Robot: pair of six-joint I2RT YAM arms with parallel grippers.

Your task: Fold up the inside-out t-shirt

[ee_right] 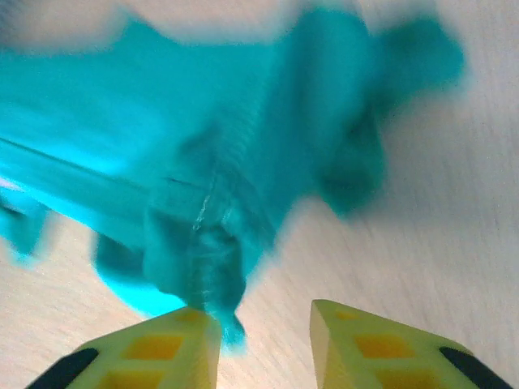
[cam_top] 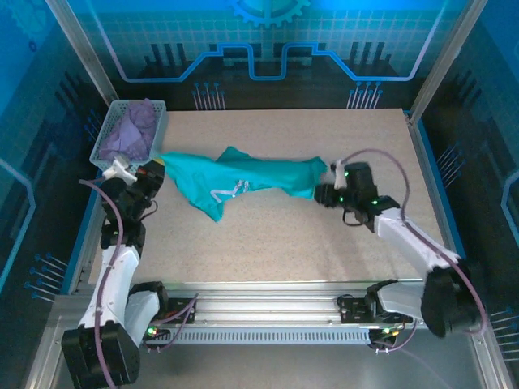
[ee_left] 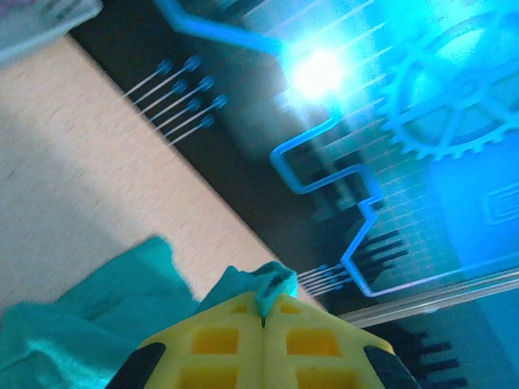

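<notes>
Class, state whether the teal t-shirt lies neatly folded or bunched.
Bunched, not folded: the t-shirt forms a crumpled band, one end pinched in the left gripper.

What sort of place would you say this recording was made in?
Probably a robotics lab workcell: a speckled tabletop fenced by aluminium framing, blue circuit-and-gear backdrop panels, and a left arm and right arm bolted at its near edge.
</notes>
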